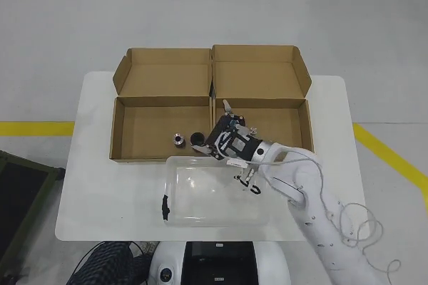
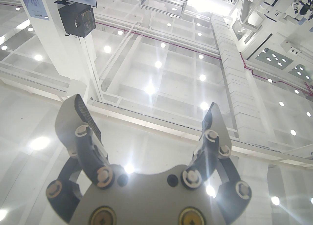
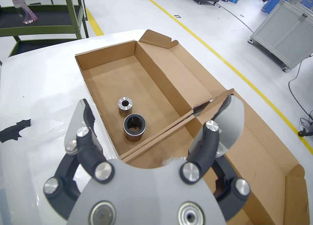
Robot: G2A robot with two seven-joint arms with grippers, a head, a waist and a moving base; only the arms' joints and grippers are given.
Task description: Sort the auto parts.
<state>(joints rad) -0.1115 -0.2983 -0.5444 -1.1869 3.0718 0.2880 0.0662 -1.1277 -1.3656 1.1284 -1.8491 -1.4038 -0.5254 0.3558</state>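
Two open cardboard boxes stand side by side at the back of the white table [image 1: 100, 192]. The left box [image 1: 146, 132] [image 3: 107, 81] holds a silver bushing [image 1: 177, 139] [image 3: 125, 105] and a black ring-shaped part [image 1: 197, 138] [image 3: 134, 127], close together near its right wall. My right gripper [image 1: 215, 128] [image 3: 156, 110] hovers open over the wall shared by the two boxes, high above the black ring, holding nothing. The right box [image 1: 285, 125] [image 3: 259, 143] lies under its other finger. My left gripper [image 2: 145, 103] is open and points up at the ceiling.
A clear plastic bin [image 1: 214, 192] [image 3: 36, 123] sits in front of the boxes, with a black scrap [image 1: 165, 206] [image 3: 14, 130] on its left rim. Both box lids lie folded back behind the boxes. A green shelf cart [image 3: 49, 20] stands beyond the table's left side.
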